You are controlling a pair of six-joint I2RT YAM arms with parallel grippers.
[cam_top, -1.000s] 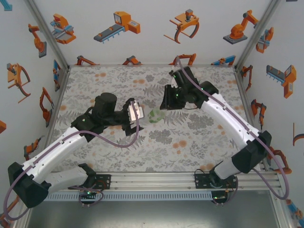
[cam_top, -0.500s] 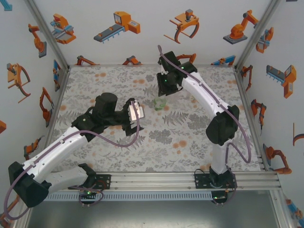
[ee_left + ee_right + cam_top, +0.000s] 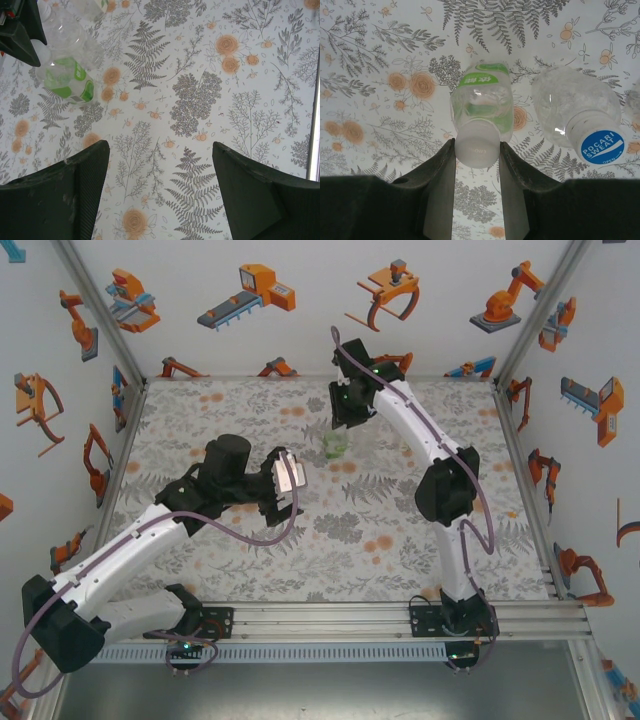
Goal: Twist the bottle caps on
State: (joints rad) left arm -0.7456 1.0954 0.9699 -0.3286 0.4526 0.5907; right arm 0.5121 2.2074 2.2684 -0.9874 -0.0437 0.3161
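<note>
My right gripper (image 3: 477, 145) is shut on the pale cap (image 3: 477, 148) of the clear bottle with a green band (image 3: 482, 102), which stands on the table at the far middle (image 3: 335, 447). To its right stands a clear bottle (image 3: 570, 107) with a blue cap (image 3: 601, 146) screwed on. A third bottle (image 3: 636, 105) shows partly at the right edge. My left gripper (image 3: 159, 147) hangs open over bare table (image 3: 286, 485), nothing between its fingers. The left wrist view has the green-banded bottle (image 3: 69, 80) at upper left.
The flower-patterned table cover (image 3: 400, 530) spreads out in front of the bottles. The back wall (image 3: 300, 300) is close behind the right gripper (image 3: 342, 420). A metal rail (image 3: 330, 618) runs along the near edge.
The right arm has carried the green-banded bottle from the table's middle toward the back and stood it up. The left gripper stayed open and shifted slightly.
</note>
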